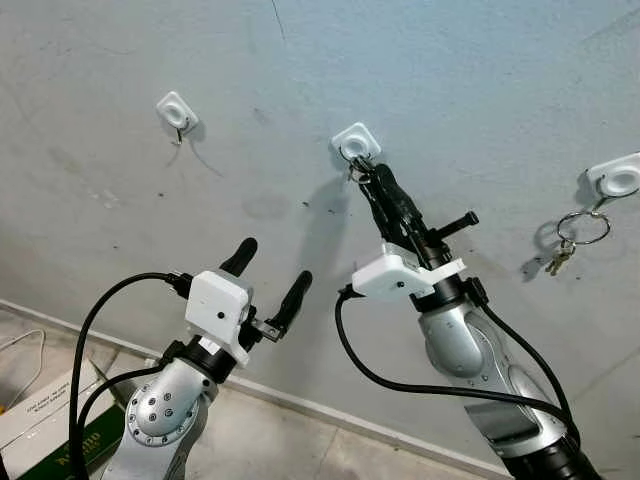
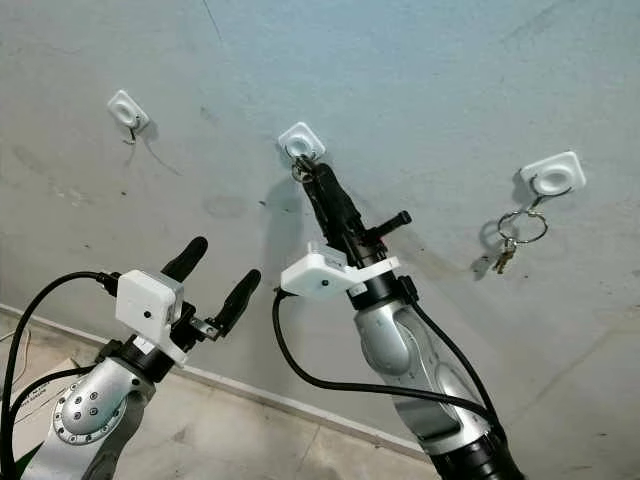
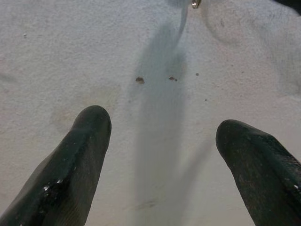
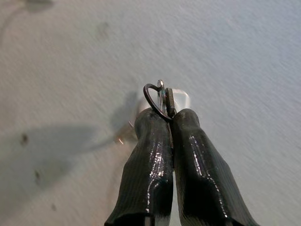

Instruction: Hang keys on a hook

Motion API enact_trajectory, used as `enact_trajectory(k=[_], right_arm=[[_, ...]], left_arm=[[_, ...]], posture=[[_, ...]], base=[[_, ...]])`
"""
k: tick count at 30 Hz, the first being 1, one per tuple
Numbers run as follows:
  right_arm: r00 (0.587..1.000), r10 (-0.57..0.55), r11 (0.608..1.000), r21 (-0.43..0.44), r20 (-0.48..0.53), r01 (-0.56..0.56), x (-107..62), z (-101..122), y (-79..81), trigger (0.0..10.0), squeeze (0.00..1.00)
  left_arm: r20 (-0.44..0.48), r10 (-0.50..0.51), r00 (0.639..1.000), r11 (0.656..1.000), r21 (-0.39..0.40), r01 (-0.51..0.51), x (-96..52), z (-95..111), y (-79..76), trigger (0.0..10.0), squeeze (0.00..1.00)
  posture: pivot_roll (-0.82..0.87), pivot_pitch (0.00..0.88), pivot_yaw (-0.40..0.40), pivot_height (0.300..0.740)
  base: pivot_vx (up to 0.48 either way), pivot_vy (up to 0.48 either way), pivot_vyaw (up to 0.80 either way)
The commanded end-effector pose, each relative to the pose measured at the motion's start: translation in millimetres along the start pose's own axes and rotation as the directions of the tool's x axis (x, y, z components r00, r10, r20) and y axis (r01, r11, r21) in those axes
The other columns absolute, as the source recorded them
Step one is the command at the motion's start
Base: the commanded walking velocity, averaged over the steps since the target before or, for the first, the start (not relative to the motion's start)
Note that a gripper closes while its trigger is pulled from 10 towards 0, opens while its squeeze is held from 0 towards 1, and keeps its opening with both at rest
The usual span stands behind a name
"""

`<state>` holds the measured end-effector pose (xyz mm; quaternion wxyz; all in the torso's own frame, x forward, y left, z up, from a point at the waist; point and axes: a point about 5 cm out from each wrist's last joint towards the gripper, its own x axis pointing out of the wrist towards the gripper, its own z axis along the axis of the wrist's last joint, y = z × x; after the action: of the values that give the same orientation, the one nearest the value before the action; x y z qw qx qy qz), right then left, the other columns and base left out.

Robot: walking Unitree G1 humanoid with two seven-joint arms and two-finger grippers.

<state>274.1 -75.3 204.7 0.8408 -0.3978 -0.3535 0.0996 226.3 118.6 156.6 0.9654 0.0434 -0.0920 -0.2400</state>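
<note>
— Where is the right gripper (image 1: 366, 178), and how wide is it?

— It is raised to the wall (image 1: 470, 90), its tips at the middle hook (image 1: 355, 142). Its two black fingers (image 4: 149, 155) are pressed together, with no gap between them. In the right wrist view they pinch a dark wire key ring (image 4: 153, 100) with a bit of metal beside it, right in front of the white hook plate.

— So the keys are on the hook?

— I cannot tell whether the ring is over the hook or only held against it. The ring sits at the hook, clamped at the gripper's tips; the keys themselves are hidden by the fingers.

— And the left gripper (image 1: 270, 275)?

— Lower down and to the left, away from the wall hooks, pointing up at the bare wall. Its fingers (image 3: 77, 160) are spread wide and nothing is between them.

— Anything else on the wall?

— A left hook (image 1: 176, 110) with nothing hanging from it, and a right hook (image 1: 615, 178) that carries another key ring with keys (image 1: 572, 240) dangling below it. Along the foot of the wall runs a pale skirting strip (image 1: 300, 405), and a cardboard box (image 1: 45, 415) lies on the floor near the left arm.
</note>
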Motion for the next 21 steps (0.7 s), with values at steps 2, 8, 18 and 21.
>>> enact_trajectory(k=[2,8,18,21], right_arm=[[1.0,0.009,1.0,0.014,0.016,-0.009,2.5,2.4,4.5,10.0,0.0],[1.0,0.02,0.999,0.032,0.019,-0.021,4.9,2.8,11.5,10.0,0.0],[1.0,0.03,0.999,0.037,0.005,-0.03,4.0,-2.5,13.9,10.0,0.0],[0.999,0.051,0.997,0.061,-0.009,-0.05,0.6,-4.3,16.2,10.0,0.0]], left_arm=[[-0.011,-0.004,1.0,1.0,0.01,0.004,0.3,-2.0,0.6,10.0,0.0],[-0.013,-0.006,1.0,1.0,0.009,0.006,-0.3,-2.1,0.0,10.0,0.0],[-0.017,-0.006,1.0,1.0,0.004,0.006,-0.8,-2.6,-0.7,10.0,0.0],[-0.018,-0.007,1.0,1.0,0.004,0.007,-0.8,-2.8,-0.4,10.0,0.0]], posture=[[0.04,0.063,0.047,0.74],[0.05,0.064,0.045,0.74],[0.05,0.066,0.043,0.74],[0.05,0.066,0.042,0.74]], base=[[0.0,0.0,0.0],[0.0,0.0,0.0],[0.0,0.0,0.0],[0.0,0.0,0.0]])
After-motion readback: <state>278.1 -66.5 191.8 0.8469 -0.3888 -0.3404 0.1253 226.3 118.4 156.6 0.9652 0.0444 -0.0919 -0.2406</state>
